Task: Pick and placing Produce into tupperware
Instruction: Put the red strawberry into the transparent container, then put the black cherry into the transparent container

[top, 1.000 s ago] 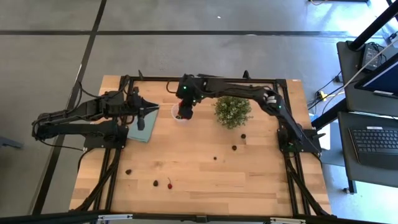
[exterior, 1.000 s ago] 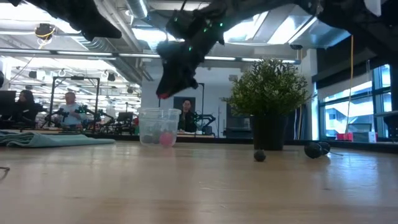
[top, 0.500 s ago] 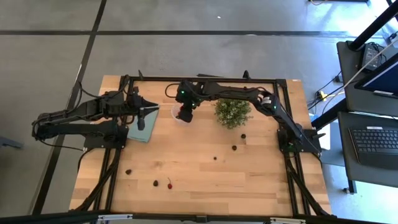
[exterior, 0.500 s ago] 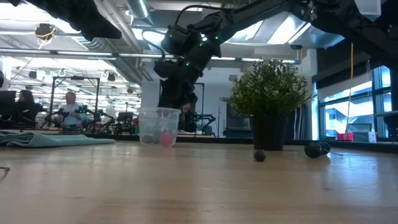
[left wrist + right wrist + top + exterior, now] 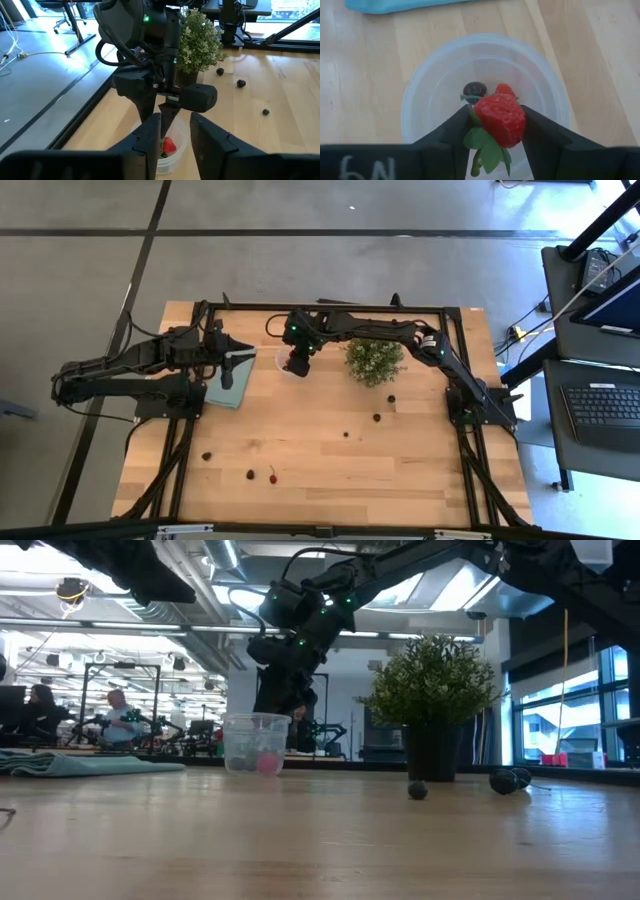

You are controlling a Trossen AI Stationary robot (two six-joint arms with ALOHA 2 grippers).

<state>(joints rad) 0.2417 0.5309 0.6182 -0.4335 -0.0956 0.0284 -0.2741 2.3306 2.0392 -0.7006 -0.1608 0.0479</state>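
Observation:
The clear round cup stands on the table next to the potted plant. A dark berry and a red piece lie in it. My right gripper is directly over the cup's mouth, shut on a red strawberry. Other small pieces lie loose on the table: dark ones and a red one. My left gripper waits open over the teal cloth, left of the cup. My right gripper pinches the strawberry by its red sides between the two fingers, coming from above and pointing down. The fruit is lifted clear over the cup's opening. Its green leaves hang from it between the fingers.
The bushy plant in its dark pot stands close to the right of the cup. Dark berries lie near the pot. Bare wood stretches toward the near edge. People sit at benches in the room behind.
My right gripper came down toward the cup and tipped from a slant to pointing more steeply down, carrying the strawberry from above the rim to the cup's mouth. It has kept still for the last half second. The cup has not moved.

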